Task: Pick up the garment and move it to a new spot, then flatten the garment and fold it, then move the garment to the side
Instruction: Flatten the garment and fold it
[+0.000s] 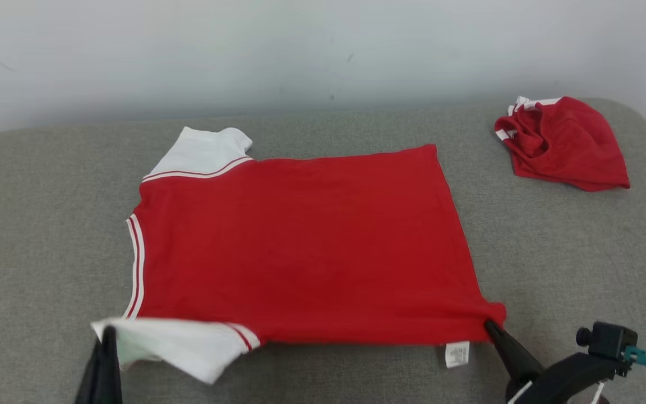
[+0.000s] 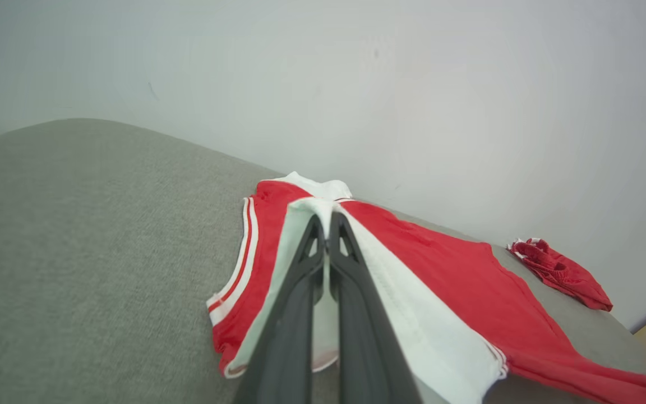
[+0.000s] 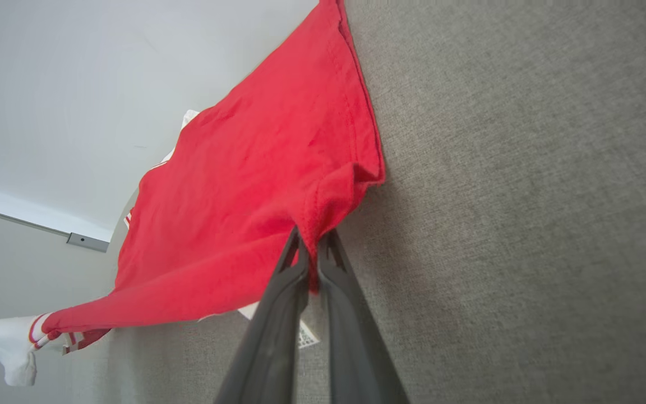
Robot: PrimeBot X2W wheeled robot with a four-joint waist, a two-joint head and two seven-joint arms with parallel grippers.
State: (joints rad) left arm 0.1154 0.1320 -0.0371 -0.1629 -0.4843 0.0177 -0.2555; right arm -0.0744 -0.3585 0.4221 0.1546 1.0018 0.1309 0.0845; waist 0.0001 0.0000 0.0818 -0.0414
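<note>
Red garment (image 1: 300,247), short-sleeved, with white sleeves edged in red-and-white stripes. Lies spread mostly flat across the middle of the frame, neck end left, hem right. Rises off the grey surface at the lower-left sleeve and the bunched lower-right hem corner. Carries a small white label (image 1: 457,354), probably a care tag, under the lower edge.

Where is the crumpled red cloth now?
In the head view, the crumpled cloth lies at the far right of the grey surface, close to the wall and apart from the spread shirt.
</note>
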